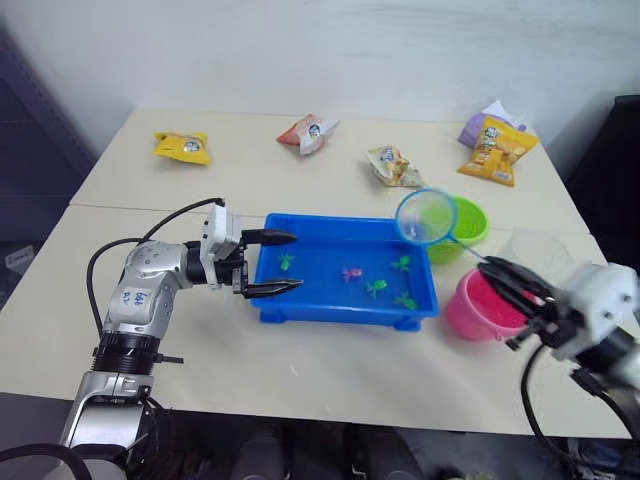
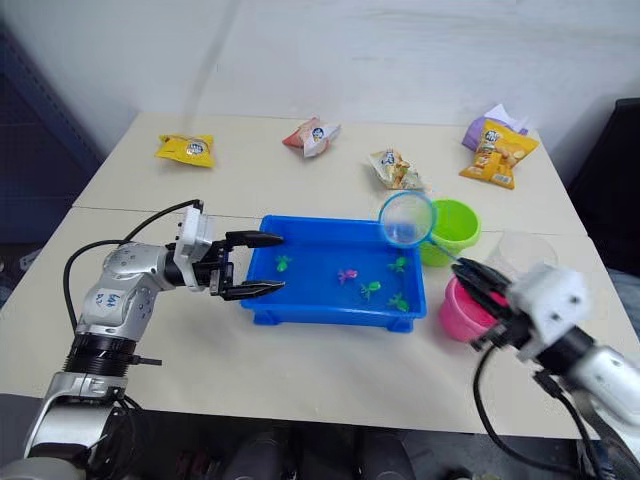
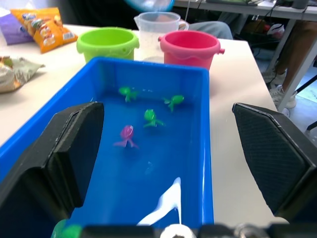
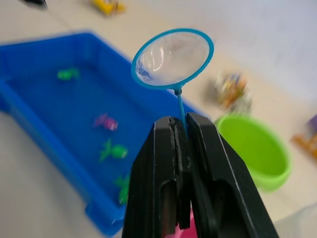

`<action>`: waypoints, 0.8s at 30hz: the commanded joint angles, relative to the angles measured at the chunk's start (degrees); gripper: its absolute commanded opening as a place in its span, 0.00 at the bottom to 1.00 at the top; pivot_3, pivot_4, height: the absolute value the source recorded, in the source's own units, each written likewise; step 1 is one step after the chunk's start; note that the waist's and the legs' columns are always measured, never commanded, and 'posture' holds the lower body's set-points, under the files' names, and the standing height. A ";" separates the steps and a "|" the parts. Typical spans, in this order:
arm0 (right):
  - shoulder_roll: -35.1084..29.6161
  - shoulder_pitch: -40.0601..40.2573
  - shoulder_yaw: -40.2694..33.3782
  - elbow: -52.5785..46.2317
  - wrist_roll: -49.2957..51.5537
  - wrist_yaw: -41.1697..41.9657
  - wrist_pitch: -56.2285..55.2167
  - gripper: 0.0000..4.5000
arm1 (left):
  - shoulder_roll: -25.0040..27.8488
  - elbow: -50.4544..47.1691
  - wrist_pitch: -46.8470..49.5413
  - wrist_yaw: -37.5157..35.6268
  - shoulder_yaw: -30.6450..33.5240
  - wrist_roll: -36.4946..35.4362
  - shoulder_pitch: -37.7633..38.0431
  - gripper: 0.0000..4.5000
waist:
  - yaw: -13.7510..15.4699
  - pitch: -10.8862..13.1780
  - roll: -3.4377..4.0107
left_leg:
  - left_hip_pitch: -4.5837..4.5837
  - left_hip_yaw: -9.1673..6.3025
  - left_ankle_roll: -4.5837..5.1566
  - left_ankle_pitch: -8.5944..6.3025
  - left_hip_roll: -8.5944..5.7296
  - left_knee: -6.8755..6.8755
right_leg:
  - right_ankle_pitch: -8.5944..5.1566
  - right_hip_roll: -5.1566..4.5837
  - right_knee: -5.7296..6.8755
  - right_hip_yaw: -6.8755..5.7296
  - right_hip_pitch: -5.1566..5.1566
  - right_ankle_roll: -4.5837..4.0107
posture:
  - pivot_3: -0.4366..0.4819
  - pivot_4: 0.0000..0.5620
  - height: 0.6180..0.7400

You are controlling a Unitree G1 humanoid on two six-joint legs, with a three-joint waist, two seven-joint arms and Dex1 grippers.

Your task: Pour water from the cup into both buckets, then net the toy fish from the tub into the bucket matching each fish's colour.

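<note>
1. The right gripper (image 4: 184, 130) pinches the thin stick of the round mesh net (image 4: 173, 58) above the tub (image 1: 300, 305).
2. The left gripper (image 1: 272, 263) is spread at the tub's end.
3. The left wrist view shows the clear cup (image 3: 157, 35) behind the tub.

Counts on the table: fish, buckets, snack packets and the rest.

The tub (image 1: 330, 300) holds five toy fish: four green ones (image 1: 286, 262) (image 1: 401, 263) (image 1: 376, 288) (image 1: 405, 300) and one pink one (image 1: 351, 273). There are two buckets, a green bucket (image 1: 468, 222) and a pink bucket (image 1: 478, 308) at the right, one clear cup (image 1: 537, 247), one net (image 1: 425, 217), and five snack packets (image 1: 183, 147) (image 1: 307, 133) (image 1: 392, 165) (image 1: 498, 148) (image 1: 474, 127) along the far side.
</note>
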 commanded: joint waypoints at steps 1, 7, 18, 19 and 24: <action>-1.63 -9.97 8.21 -0.71 -0.89 -2.52 13.99 0.00 | 1.08 -1.62 -0.08 -0.11 1.29 -0.46 0.85 0.99 | 0.42 0.00 0.00 | -0.12 0.02 0.02 -0.01 -0.01 0.04 | 0.00 -0.02 0.01 0.01 -0.12 0.00 | 0.48 0.27 0.98; -1.23 -22.17 18.84 3.01 -14.59 -2.79 19.80 0.00 | 1.88 -3.51 -0.59 -0.07 2.27 -0.72 4.07 0.99 | 0.79 0.00 0.01 | -0.31 0.03 0.04 -0.02 -0.03 0.08 | 0.00 -0.02 0.02 -0.01 -0.32 0.00 | 0.48 0.27 0.98; 0.97 -34.31 30.73 2.93 -25.81 4.92 28.26 0.00 | 1.69 -2.09 -2.78 -0.02 3.23 -0.43 5.55 0.99 | 0.75 0.00 0.01 | -0.50 0.00 0.06 -0.03 -0.03 0.14 | 0.00 -0.03 0.03 -0.08 -0.44 0.00 | 0.48 0.27 0.98; 1.28 -34.64 30.92 2.70 -25.89 5.63 28.84 0.00 | 1.64 -2.05 -2.88 0.02 3.20 -0.41 5.56 0.99 | 0.75 0.00 0.00 | -0.51 -0.01 0.06 -0.03 -0.03 0.15 | 0.00 -0.03 0.03 -0.09 -0.44 0.00 | 0.48 0.27 0.98; 2.68 -34.80 29.89 0.54 -23.94 9.27 33.64 0.00 | 1.49 -2.25 -3.40 0.37 3.27 -0.42 6.14 0.99 | 0.76 0.00 0.01 | -0.55 -0.05 0.07 -0.03 -0.03 0.17 | 0.00 -0.04 0.02 -0.12 -0.45 0.01 | 0.48 0.27 0.98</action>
